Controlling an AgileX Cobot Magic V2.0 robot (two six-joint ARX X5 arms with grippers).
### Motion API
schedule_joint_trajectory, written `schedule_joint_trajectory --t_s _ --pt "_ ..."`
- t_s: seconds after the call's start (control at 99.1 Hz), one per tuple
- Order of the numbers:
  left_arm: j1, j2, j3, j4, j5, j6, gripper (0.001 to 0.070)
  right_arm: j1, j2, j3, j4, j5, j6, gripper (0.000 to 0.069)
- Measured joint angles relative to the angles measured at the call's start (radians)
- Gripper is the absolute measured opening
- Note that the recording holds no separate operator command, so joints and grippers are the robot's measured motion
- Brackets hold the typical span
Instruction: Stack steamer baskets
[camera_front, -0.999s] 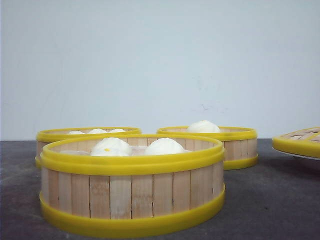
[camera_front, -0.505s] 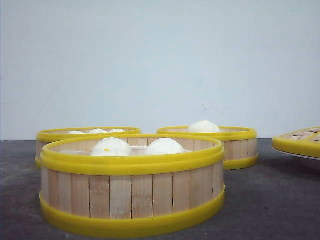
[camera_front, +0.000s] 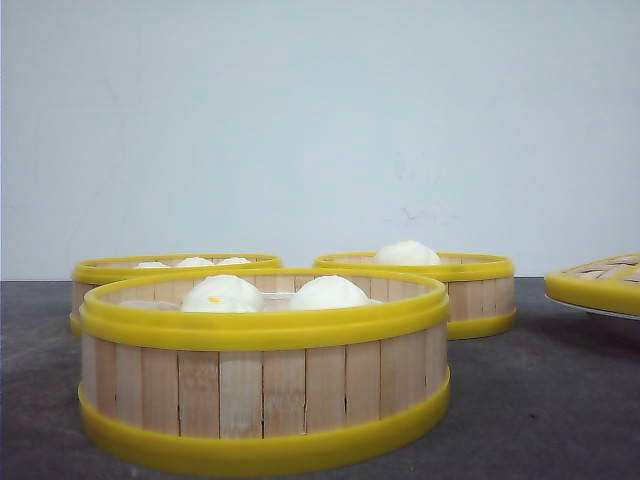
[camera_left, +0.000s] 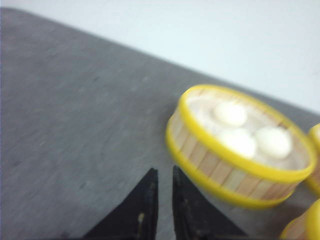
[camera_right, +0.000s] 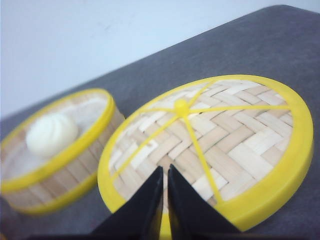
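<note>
The left gripper (camera_left: 161, 200) – jaws nearly closed, empty – hovers near a round yellow-rimmed wooden-slat steamer basket (camera_left: 235, 150); nothing stacked, so opening comes next.

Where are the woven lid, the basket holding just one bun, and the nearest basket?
Woven lid (camera_right: 235, 135), right wrist view, on its weave.
One-bun basket (camera_front: 480, 295), front view, on its slat wall.
Nearest basket (camera_front: 265, 392), front view, on its front slats.

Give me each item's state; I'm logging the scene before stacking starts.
Near steamer basket: unstacked, open, two buns.
Left rear steamer basket: unstacked, open, three buns.
Right rear steamer basket: unstacked, open, one bun.
Woven lid: off the baskets.
Left gripper: shut, empty.
Right gripper: shut, empty.
</note>
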Motion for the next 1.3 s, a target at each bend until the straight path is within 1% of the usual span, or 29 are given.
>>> schedule_joint_trajectory --t_s 0.101,0.192,0.273,0.343,0.394,0.464,0.515,0.626,0.727,0.797,0.828,0.858,0.888,0.969,0.999,1.03,1.06,1.11,1.191,1.302 --pt "0.000 0.015 0.023 -0.010 0.007 -0.032 0.0024 0.000 0.005 0.000 0.040 0.010 0.118 0.0010" --pt "0.000 0.059 0.089 -0.011 0.007 -0.054 0.0024 0.000 0.037 0.021 0.066 0.008 0.204 0.0010" --pt "0.000 0.119 0.176 -0.008 0.008 -0.059 0.0024 0.000 0.096 0.082 0.061 0.006 0.233 0.0010" --pt "0.000 0.195 0.261 -0.007 0.018 -0.059 0.0024 0.000 0.164 0.164 0.047 -0.011 0.228 0.0010" --pt "0.000 0.260 0.330 -0.024 0.035 -0.049 0.0024 0.000 0.222 0.235 0.032 -0.033 0.202 0.0010" --pt "0.000 0.356 0.438 -0.073 0.041 -0.024 0.0024 0.000 0.320 0.358 -0.023 -0.056 0.136 0.0010" --pt "0.000 0.425 0.517 -0.116 0.047 0.002 0.0024 0.000 0.389 0.448 -0.072 -0.070 0.078 0.0010" --pt "0.000 0.557 0.663 -0.189 0.079 0.063 0.0024 0.000 0.531 0.650 -0.195 -0.072 -0.070 0.0010" --pt "0.000 0.642 0.736 -0.218 0.105 0.106 0.0024 0.000 0.632 0.795 -0.269 -0.076 -0.183 0.0010" --pt "-0.001 0.684 0.749 -0.229 0.113 0.126 0.0028 0.001 0.676 0.846 -0.286 -0.094 -0.225 0.0017" --pt "-0.003 0.696 0.749 -0.234 0.113 0.134 0.0041 0.003 0.689 0.855 -0.286 -0.110 -0.238 0.0041" --pt "-0.006 0.708 0.749 -0.244 0.113 0.140 0.0068 0.006 0.699 0.858 -0.288 -0.123 -0.246 0.0093" --pt "-0.010 0.719 0.749 -0.253 0.113 0.146 0.0112 0.012 0.708 0.859 -0.292 -0.126 -0.254 0.0172" --pt "-0.020 0.752 0.749 -0.267 0.114 0.164 0.0260 0.024 0.734 0.859 -0.298 -0.129 -0.260 0.0408" --pt "-0.024 0.766 0.751 -0.271 0.114 0.168 0.0293 0.029 0.743 0.859 -0.294 -0.131 -0.260 0.0472" --pt "-0.029 0.783 0.755 -0.274 0.115 0.169 0.0310 0.032 0.751 0.859 -0.288 -0.133 -0.260 0.0514" --pt "-0.034 0.801 0.762 -0.274 0.115 0.171 0.0323 0.036 0.760 0.859 -0.278 -0.142 -0.260 0.0543" --pt "-0.038 0.834 0.779 -0.273 0.115 0.172 0.0335 0.042 0.771 0.859 -0.260 -0.159 -0.260 0.0564" --pt "-0.042 0.896 0.822 -0.274 0.115 0.177 0.0344 0.050 0.790 0.859 -0.245 -0.174 -0.260 0.0575" --pt "-0.042 1.017 0.927 -0.276 0.112 0.188 0.0347 0.069 0.828 0.859 -0.244 -0.177 -0.260 0.0578"
